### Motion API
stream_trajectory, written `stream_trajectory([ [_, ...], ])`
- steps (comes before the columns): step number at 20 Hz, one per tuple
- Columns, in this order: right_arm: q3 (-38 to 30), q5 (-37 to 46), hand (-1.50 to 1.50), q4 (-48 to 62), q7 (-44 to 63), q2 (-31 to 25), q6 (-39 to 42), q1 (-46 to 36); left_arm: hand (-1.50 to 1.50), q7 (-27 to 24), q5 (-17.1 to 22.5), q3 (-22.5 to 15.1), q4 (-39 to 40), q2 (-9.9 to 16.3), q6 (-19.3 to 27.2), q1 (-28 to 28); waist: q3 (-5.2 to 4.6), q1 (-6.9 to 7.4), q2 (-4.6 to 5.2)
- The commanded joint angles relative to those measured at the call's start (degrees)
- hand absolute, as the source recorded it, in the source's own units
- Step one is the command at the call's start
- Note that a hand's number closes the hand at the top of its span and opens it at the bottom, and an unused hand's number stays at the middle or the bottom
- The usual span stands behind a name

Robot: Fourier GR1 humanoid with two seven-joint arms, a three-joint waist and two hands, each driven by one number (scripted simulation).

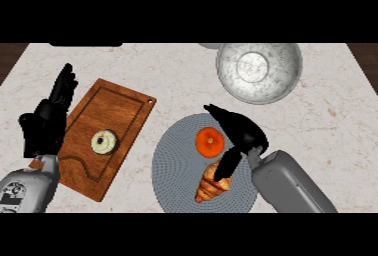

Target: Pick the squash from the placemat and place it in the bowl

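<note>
Head view is showing me the table from above, and I am steering from far away. I am using the round grey placemat as my landmark. The orange squash is sitting on the placemat, near its top edge. A croissant is lying lower down on the same placemat. The right robot hand is hanging just beside the squash, on its right side, with fingers spread apart and thumb pointing down. It is not holding anything yet. The left robot hand is resting far to the left of the placemat, fingers straight and up, past a wooden cutting board with a small bagel on it. The shiny bowl is waiting up and to the right of the placemat. I think I am doing the reaching step now. Next, the right robot hand needs to move over the squash and curl around it.
</note>
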Motion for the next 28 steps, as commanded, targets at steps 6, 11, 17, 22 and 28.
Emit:
stream_trajectory([
  [6,-2.85,7.33,-1.50,13.60,-8.07,6.76,-2.38,-2.26,0.00,6.73,-2.84,-0.47,-7.48,-2.25,-1.50,1.77,0.02,0.35,-0.01],
  [11,-3.48,9.73,1.50,20.58,-15.84,5.57,-0.35,-5.75,0.00,2.03,-3.49,1.47,-0.69,-2.98,-1.93,-1.40,0.01,0.28,0.14],
  [17,-5.30,14.76,1.50,18.30,-18.97,6.57,-3.15,-3.95,0.00,0.81,-4.57,1.89,-0.33,-4.96,-3.05,-0.12,0.00,-0.04,0.02],
  [22,-6.98,17.41,1.50,20.40,-22.91,8.52,-5.93,-2.81,0.00,-1.92,-3.26,4.90,0.24,-4.38,-5.36,1.21,0.00,0.04,0.02],
  [28,11.04,25.12,1.50,19.81,-17.72,9.31,-23.25,-1.72,0.00,0.11,-4.47,3.56,0.48,-4.40,-5.11,-2.64,0.04,2.43,0.43],
])
